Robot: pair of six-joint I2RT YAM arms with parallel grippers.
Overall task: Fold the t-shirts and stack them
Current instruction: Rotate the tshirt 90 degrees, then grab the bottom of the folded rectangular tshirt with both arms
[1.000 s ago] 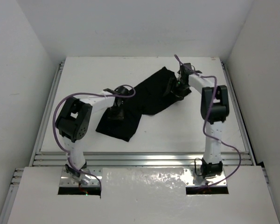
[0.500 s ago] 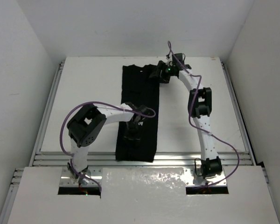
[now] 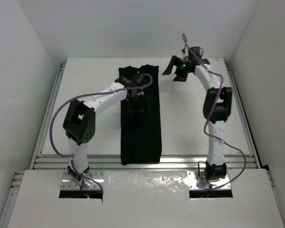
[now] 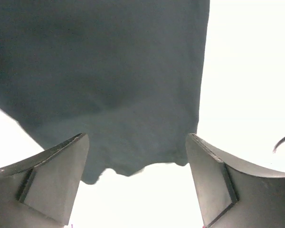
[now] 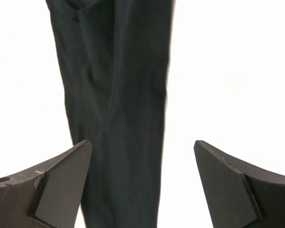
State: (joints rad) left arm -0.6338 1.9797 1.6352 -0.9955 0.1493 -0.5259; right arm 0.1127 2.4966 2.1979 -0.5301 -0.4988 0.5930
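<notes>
The right arm is up at the far end of the table [image 3: 190, 128], the left over the middle, and the black t-shirt [image 3: 140, 128] lies flat on it, folded into one long narrow strip that runs from the far edge almost to the near rail, a little left of centre. The left gripper [image 3: 134, 102] hangs over the middle of that strip, its arm curving in from the left with a purple cable [image 3: 61, 114] looping alongside. From the left wrist camera, its two dark fingers [image 4: 52, 180] stand wide apart with nothing pinched between them. Dark cloth fills the view beyond them, and an uneven end of the shirt shows in the gap with white table below it. So that one is spread and empty. Over to the right gripper [image 3: 183, 69], which sits just beside the shirt's far right corner, above bare table and apart from the cloth. Its own camera shows the fingers [image 5: 232, 185] splayed wide as well, holding nothing. The folded strip runs the height of that view left of centre, with a lengthwise crease down it and white table on either side. A small neck label is visible near the shirt's far end, and I see only this one shirt.
</notes>
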